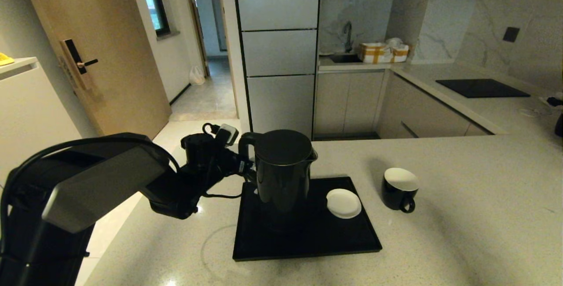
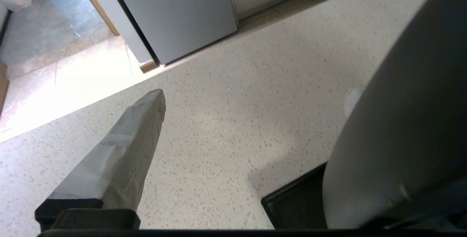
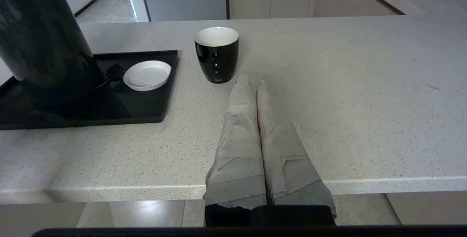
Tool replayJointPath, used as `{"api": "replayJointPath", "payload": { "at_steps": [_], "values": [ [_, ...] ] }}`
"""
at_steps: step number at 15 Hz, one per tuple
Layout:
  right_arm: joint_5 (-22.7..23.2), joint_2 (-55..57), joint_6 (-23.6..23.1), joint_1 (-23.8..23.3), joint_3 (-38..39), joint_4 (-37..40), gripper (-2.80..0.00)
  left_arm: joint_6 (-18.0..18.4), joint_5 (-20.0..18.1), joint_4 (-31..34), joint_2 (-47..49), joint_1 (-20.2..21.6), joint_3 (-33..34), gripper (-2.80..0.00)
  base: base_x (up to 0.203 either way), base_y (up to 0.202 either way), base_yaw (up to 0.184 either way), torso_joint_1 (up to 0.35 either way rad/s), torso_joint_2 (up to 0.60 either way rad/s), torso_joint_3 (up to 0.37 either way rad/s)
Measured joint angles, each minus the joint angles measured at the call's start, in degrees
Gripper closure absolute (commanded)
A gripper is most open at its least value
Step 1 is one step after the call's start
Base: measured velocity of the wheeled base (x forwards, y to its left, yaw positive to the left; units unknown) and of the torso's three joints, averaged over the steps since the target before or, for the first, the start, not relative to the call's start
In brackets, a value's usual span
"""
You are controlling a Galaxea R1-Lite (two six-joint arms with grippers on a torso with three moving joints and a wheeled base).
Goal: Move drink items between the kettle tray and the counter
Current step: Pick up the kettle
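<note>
From my station I take the kettle tray (image 1: 308, 242) as my landmark: a flat black rectangle with a low rim, lying on the counter (image 1: 462, 215), a broad pale speckled stone top with a soft gloss. The kettle (image 1: 283, 171) stands upright on the tray's far left part, tall and glossy black, its flat round lid closed and its handle turned toward the tray's left edge. A small white saucer (image 1: 343, 203) lies flat on the tray's right part, just beside the kettle and apart from it. The cup (image 1: 399, 188) is off the tray, on the counter just past its right edge; it is small, black outside and white inside, upright, with its handle facing the near side. My left gripper (image 1: 246, 167) is level with the kettle, just beyond the tray's left edge and close up against the handle side; its jaws are spread wide and empty. In the left wrist view one taped finger (image 2: 120, 160) points out over bare counter, while the kettle's dark curved wall fills the other side above the tray's corner; I cannot tell whether anything touches. My right gripper (image 3: 251, 84) is raised above the counter's near edge, well to the right of the tray, its two taped fingers pressed together on nothing, tips pointing toward the cup.
</note>
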State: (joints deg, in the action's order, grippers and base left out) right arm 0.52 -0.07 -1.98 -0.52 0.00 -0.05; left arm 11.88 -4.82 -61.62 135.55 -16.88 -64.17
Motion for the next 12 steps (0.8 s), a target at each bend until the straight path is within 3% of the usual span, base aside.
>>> {"api": "replayJointPath", "payload": {
  "at_steps": [12],
  "values": [
    [-0.04,0.0,0.01,-0.02,0.0,-0.01,0.0,2.86,-0.37,-0.9,-2.29,0.6,2.94,-2.8,0.0,0.0,0.0,0.0,0.0,0.0]
  ]
}}
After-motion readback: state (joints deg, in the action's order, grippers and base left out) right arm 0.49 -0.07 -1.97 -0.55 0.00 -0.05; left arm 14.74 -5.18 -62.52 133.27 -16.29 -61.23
